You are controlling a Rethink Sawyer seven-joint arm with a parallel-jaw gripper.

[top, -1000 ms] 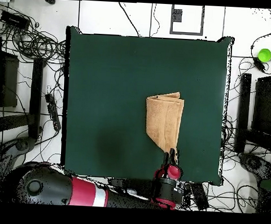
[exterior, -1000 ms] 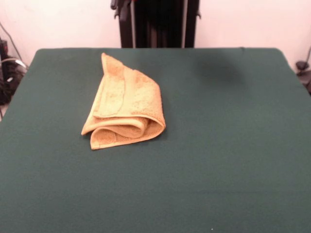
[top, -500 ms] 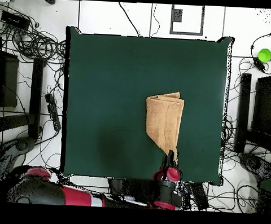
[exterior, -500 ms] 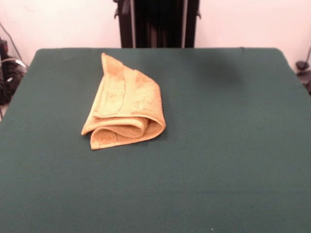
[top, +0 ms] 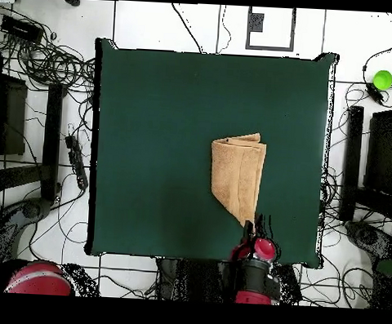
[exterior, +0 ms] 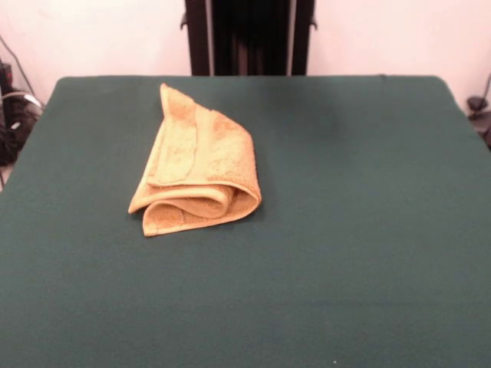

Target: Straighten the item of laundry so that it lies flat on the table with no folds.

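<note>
Orange-tan terry towel (exterior: 196, 165) is lying folded on the dark green table (exterior: 360, 230), left of centre in the front view and nearer the top edge of the frame than the bottom. It is sitting as a long bundle, narrowing to a point at its upper end and widening toward the lower end, where the layers are curling over one another into a rolled lip. A woven band is running lengthwise down the upper layer. No white label is showing.

In the overhead view the towel (top: 238, 176) is lying right of centre in the lower half of the table (top: 151, 150), tapering toward the bottom of the frame.

The tool (top: 246, 229) is showing only in the overhead view, at the table's bottom edge, just below the towel's narrow tip. Dark tips are projecting upward from the red and black wrist (top: 257, 266). The tips are not touching the cloth, and the tool is open.

A green ball (top: 383, 79) is sitting off the table at the upper right, among cables.
</note>
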